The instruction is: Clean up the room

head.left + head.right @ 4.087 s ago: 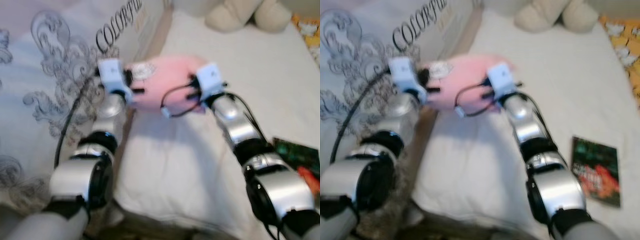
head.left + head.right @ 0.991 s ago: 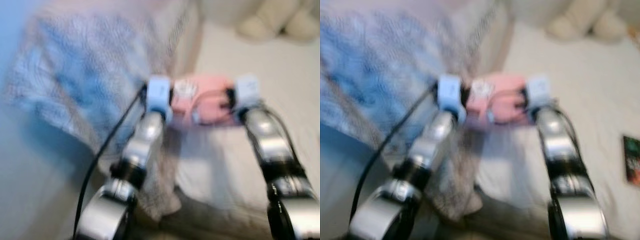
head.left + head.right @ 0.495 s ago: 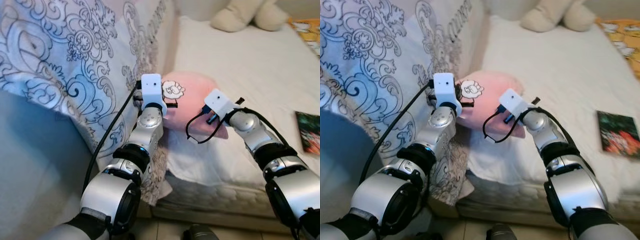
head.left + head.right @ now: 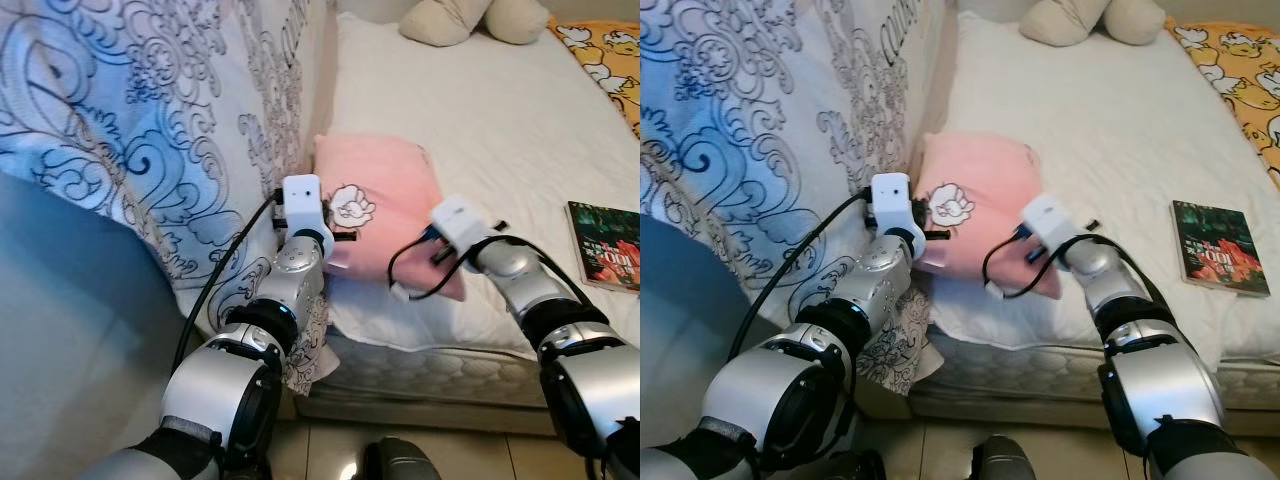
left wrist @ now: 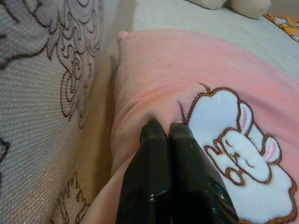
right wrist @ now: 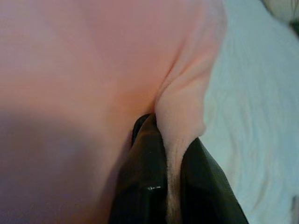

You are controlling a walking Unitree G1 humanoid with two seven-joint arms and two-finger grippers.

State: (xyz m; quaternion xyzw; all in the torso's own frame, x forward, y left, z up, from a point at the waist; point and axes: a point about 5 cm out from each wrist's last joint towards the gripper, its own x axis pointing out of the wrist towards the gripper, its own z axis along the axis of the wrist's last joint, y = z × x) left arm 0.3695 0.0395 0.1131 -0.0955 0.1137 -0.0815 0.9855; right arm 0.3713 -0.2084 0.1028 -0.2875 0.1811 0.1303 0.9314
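Pillow (image 4: 385, 195), pink with a white sheep patch, is pinched at both sides: the left hand (image 5: 169, 135) has its fingers pressed together on a fold beside the patch, the right hand (image 6: 168, 140) clamps the opposite edge. It lies on the bed (image 4: 480, 110) straight ahead of both hands, long axis running away from the robot, beside the patterned quilt (image 4: 150, 130). A book (image 4: 605, 245) lies well apart on the right.

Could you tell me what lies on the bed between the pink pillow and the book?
Nothing: between the pink pillow and the book, the right eye view shows only bare white sheet.
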